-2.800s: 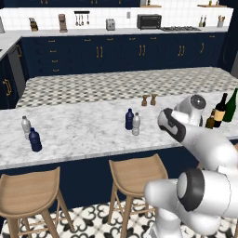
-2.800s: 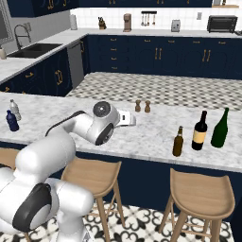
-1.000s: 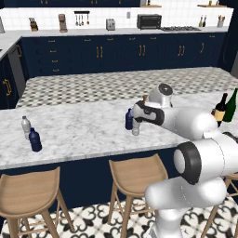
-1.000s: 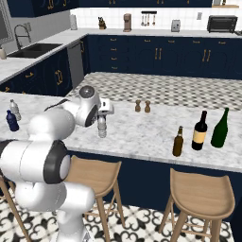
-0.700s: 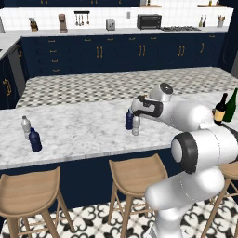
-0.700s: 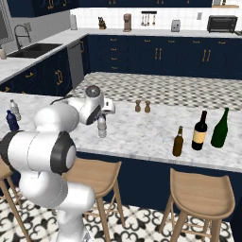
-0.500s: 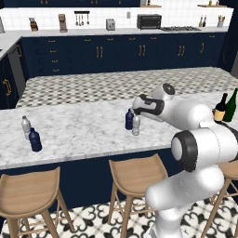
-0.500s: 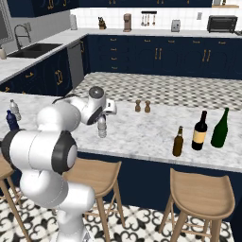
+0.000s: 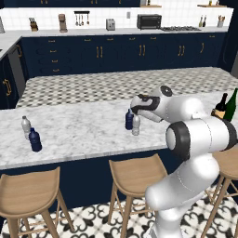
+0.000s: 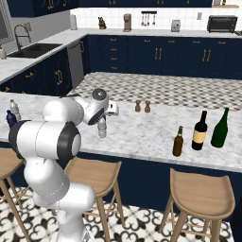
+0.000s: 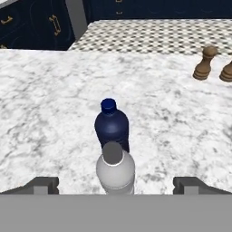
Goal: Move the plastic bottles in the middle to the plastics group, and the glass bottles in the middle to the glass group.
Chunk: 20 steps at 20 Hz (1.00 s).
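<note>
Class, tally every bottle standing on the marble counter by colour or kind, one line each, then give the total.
Navy blue stubby bottles: 2
Clear stubby bottles: 2
Amber bottle: 1
Dark wine bottle with tan label: 1
Green wine bottle: 1
Total: 7 bottles

Counted on the marble counter [image 9: 79,135]: two navy plastic bottles [image 9: 128,119] [image 9: 34,140]; two clear plastic bottles with dark grey caps [image 9: 136,125] [image 9: 26,127]; one amber glass bottle [image 10: 178,141]; two wine bottles, one dark with tan label [image 10: 200,131], one green [image 10: 220,128]; two brown wooden shakers [image 11: 204,63] [image 11: 226,71]. Wooden stools: three, counting across both base views [image 9: 29,190] [image 9: 135,173] [image 10: 201,194].
</note>
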### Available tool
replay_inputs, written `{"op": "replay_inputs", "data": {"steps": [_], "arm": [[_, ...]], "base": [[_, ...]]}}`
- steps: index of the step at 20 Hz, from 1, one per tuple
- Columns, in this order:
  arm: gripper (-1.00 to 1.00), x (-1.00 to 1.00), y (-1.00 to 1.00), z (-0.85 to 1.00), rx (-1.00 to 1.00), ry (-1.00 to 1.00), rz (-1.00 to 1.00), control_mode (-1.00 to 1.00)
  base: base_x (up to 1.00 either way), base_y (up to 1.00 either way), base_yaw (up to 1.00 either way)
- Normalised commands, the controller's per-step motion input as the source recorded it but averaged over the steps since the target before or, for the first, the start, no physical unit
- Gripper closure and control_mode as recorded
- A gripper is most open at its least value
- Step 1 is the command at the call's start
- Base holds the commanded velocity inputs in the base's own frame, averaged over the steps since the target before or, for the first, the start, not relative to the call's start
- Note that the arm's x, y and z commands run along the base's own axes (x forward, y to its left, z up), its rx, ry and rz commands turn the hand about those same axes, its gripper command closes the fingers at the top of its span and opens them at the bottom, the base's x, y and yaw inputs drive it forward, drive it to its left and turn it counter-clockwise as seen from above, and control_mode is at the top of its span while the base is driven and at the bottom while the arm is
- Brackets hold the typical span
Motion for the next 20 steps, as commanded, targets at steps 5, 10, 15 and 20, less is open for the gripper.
{"op": "replay_inputs", "data": {"steps": [5, 10, 15, 20], "arm": [[-1.00, 0.14, 0.08, -0.17, 0.00, 0.00, 0.00, -1.00], [-1.00, 0.00, 0.13, -0.16, -0.01, 0.00, 0.00, -1.00], [-1.00, 0.03, 0.00, -0.17, 0.00, 0.00, 0.00, -1.00], [-1.00, 0.18, 0.00, -0.14, 0.00, -0.01, 0.00, -1.00]], "base": [[0.00, 0.00, 0.00], [0.00, 0.00, 0.00], [0.00, 0.00, 0.00], [0.00, 0.00, 0.00]]}}
